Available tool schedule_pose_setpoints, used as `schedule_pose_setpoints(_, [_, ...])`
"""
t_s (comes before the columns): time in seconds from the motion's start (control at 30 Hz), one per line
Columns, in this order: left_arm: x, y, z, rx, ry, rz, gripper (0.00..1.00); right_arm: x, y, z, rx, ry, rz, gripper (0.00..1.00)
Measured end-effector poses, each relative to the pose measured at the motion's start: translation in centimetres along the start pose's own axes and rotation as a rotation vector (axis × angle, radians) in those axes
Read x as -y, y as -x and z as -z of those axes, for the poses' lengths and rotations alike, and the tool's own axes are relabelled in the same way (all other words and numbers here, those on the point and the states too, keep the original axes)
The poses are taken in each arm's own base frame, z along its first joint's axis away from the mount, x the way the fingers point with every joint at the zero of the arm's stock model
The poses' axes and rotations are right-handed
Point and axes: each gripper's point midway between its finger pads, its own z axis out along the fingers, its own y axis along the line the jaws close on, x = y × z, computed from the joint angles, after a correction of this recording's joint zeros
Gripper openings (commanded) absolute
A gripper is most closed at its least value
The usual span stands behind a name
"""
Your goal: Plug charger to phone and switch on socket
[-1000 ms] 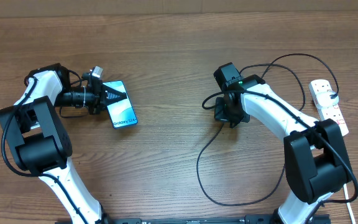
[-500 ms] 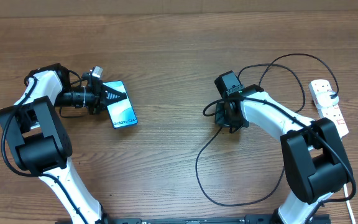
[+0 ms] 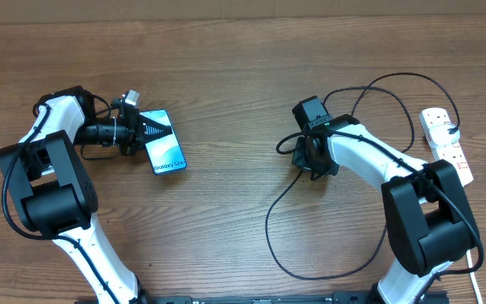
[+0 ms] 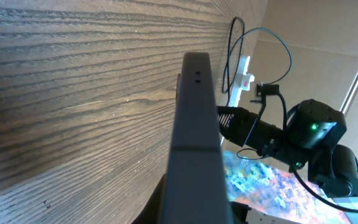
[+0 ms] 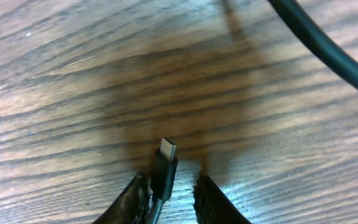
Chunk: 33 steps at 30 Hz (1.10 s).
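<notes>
Left gripper (image 3: 154, 129): jaws fully closed on one end of the phone (image 3: 167, 149), screen up over the bench (image 3: 226, 67). The phone is lifted.

Right gripper (image 5: 169, 186): well to the right of the phone, low over the bench. Jaws narrowly parted around the charger (image 5: 164, 171) just behind its connector tip (image 5: 168, 148). One finger touches it, the other stands apart. We judge this no firm grip.

Socket (image 3: 445, 142): on the phone, left of the right gripper, not yet reached.

Risks:
- The connector could slip or twist in the loose jaws on lifting.
- The slack cable could drag.
- A skewed tip could miss the phone's port and shove the phone in the left jaws.
</notes>
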Motion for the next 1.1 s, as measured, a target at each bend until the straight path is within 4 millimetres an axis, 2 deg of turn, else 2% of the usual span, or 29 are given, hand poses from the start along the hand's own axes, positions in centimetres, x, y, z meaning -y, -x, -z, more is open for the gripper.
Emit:
schedule_pose_setpoints(0.17, [0.0,0.01,0.0,0.0,0.0,0.0,0.04,0.0,0.02,-0.01,-0.006,0.008,-0.057,0.22])
schedule_pose_setpoints(0.23, [0.0,0.0,0.0,0.0,0.0,0.0,0.04,-0.19,0.15,-0.01,-0.001,0.016,-0.069,0.18])
schedule_pose_setpoints(0.33, [0.0,0.01,0.0,0.0,0.0,0.0,0.04,-0.55,0.24,0.0,-0.002,0.035,-0.082,0.08])
schedule_pose_setpoints(0.47, [0.0,0.01,0.0,0.0,0.0,-0.001,0.04,-0.71,0.11,0.0,-0.01,0.044,-0.088,0.04])
schedule_pose_setpoints(0.7, [0.0,0.01,0.0,0.0,0.0,-0.001,0.04,-0.8,0.13,0.01,-0.01,0.048,-0.088,0.04])
schedule_pose_setpoints(0.8, [-0.01,0.03,0.0,0.001,0.0,-0.002,0.04,-0.82,0.18,0.01,-0.008,0.049,-0.088,0.09])
schedule_pose_setpoints(0.83, [-0.01,0.06,0.0,0.002,0.0,-0.004,0.04,-0.82,0.25,0.0,-0.003,0.048,-0.089,0.14])
schedule_pose_setpoints(0.93, [-0.01,0.06,0.0,0.002,0.0,-0.003,0.04,-0.82,0.48,-0.01,0.007,0.047,-0.089,0.16])
schedule_pose_setpoints(1.03, [-0.01,0.06,0.0,0.002,0.0,-0.003,0.04,-0.81,0.58,-0.01,0.013,0.045,-0.086,0.04])
schedule_pose_setpoints(1.1, [-0.02,0.05,0.0,0.002,0.0,-0.003,0.04,-0.78,0.62,-0.01,0.015,0.044,-0.087,0.04])
